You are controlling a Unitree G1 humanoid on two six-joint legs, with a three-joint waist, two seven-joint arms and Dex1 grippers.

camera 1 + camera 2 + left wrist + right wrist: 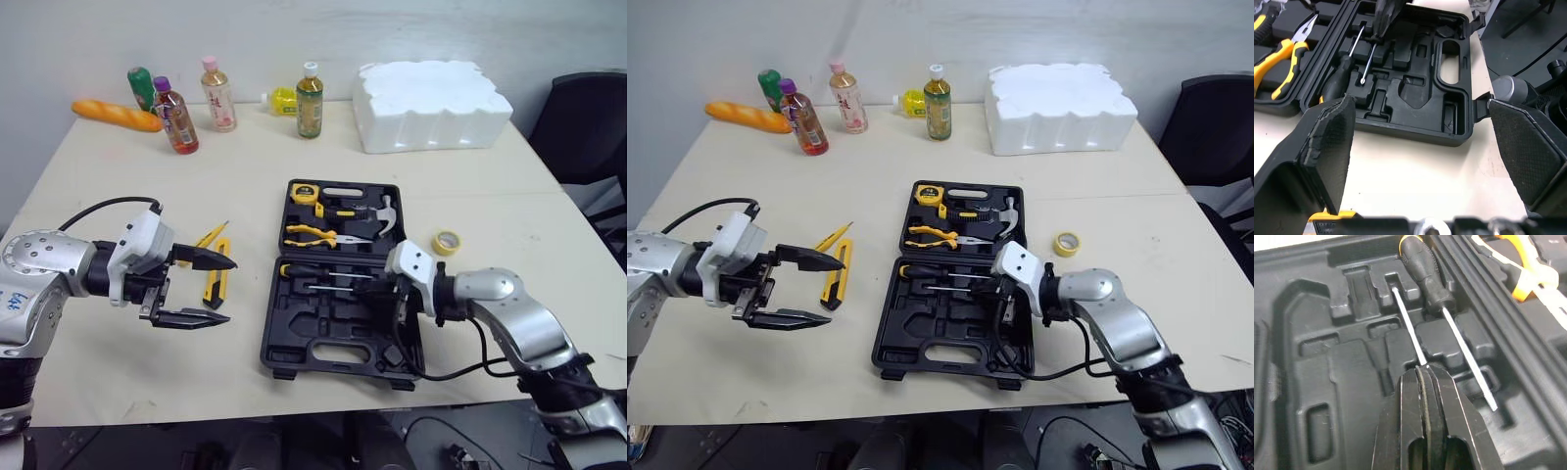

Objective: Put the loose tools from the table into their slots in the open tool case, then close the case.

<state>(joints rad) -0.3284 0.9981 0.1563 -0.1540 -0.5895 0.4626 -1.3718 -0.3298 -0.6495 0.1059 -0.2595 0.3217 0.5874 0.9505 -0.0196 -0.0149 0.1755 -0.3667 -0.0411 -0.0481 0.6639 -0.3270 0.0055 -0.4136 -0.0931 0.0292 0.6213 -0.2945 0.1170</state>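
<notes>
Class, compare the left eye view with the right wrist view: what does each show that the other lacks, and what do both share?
Left eye view: the open left gripper, yellow-and-black utility knife, yellow tape roll and white foam block. Right wrist view: close up, the right gripper, its jaws shut, next to the thin silver shaft. Both: the open black plastic tool case and black-handled screwdriver.

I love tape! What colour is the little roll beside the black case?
Yellow. The small tape roll shows best in the left eye view.
</notes>
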